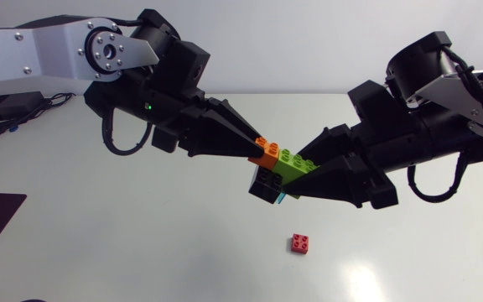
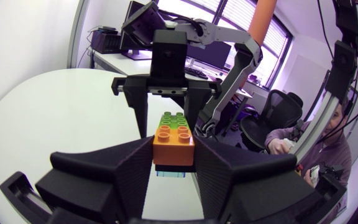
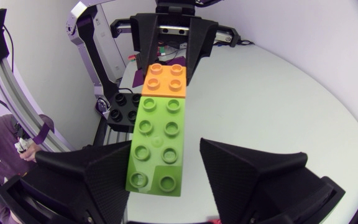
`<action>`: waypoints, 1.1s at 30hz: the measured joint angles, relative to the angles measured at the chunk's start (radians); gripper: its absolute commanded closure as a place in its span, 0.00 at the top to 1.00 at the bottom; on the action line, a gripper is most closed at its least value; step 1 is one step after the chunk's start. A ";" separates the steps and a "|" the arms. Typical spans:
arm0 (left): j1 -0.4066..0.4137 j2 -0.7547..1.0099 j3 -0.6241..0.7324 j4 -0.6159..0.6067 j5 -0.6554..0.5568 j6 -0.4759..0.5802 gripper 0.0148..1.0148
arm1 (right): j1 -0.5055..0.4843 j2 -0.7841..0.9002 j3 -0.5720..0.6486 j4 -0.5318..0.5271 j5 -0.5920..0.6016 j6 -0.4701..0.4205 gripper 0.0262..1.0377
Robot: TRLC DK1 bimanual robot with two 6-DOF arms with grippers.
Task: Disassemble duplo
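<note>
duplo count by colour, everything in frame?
orange brick: 1
green brick: 1
black brick: 1
light blue brick, mostly hidden under the stack: 1
red brick, loose on the table: 1
Total: 5

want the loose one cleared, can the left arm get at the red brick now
Probably not yet: the left gripper is shut on the orange brick, held above the table. The red brick itself lies in the open, nothing over it.
</note>
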 measured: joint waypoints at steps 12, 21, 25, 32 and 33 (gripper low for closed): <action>0.000 0.000 0.000 -0.023 0.000 0.003 0.68 | 0.008 -0.033 -0.027 0.007 0.008 0.010 0.13; 0.001 0.000 0.011 -0.049 -0.002 0.032 0.68 | 0.013 -0.052 -0.052 0.008 0.023 0.010 0.13; -0.008 0.000 0.011 -0.135 -0.060 0.131 0.68 | 0.014 -0.052 -0.052 0.008 0.031 0.010 0.13; -0.020 0.000 0.011 -0.215 -0.076 0.250 0.68 | 0.019 -0.058 -0.053 0.007 0.032 0.007 0.13; -0.021 0.000 0.011 -0.218 -0.076 0.254 0.68 | 0.020 -0.058 -0.053 0.007 0.033 0.007 0.13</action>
